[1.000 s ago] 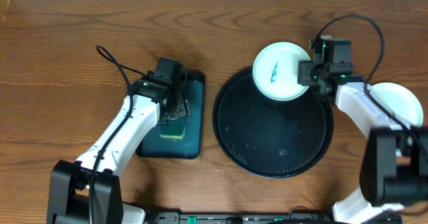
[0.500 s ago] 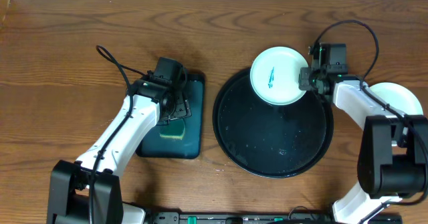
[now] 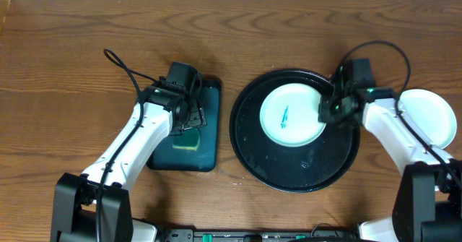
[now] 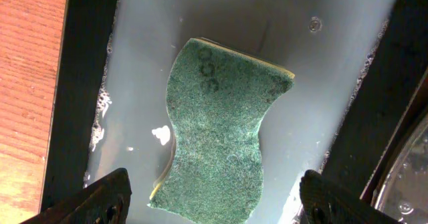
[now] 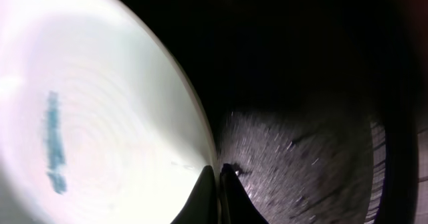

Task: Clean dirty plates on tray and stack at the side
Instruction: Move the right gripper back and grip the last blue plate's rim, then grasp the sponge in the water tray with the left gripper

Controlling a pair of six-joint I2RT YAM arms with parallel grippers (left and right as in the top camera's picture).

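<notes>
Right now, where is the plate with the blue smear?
In the overhead view, the plate with the blue smear is inside the black tray on the right, in its far half; the right end effector pinches its right rim.

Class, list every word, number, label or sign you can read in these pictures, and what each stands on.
The sponge: faint stamped characters near its top edge, too blurred to read.
The plate, black tray, teal tray: no writing; the plate bears only a blue smear.

Black tray [image 3: 303, 168]; pale white plate [image 3: 302, 121], blue smear [image 3: 284, 117]; green sponge [image 4: 221, 137]
</notes>
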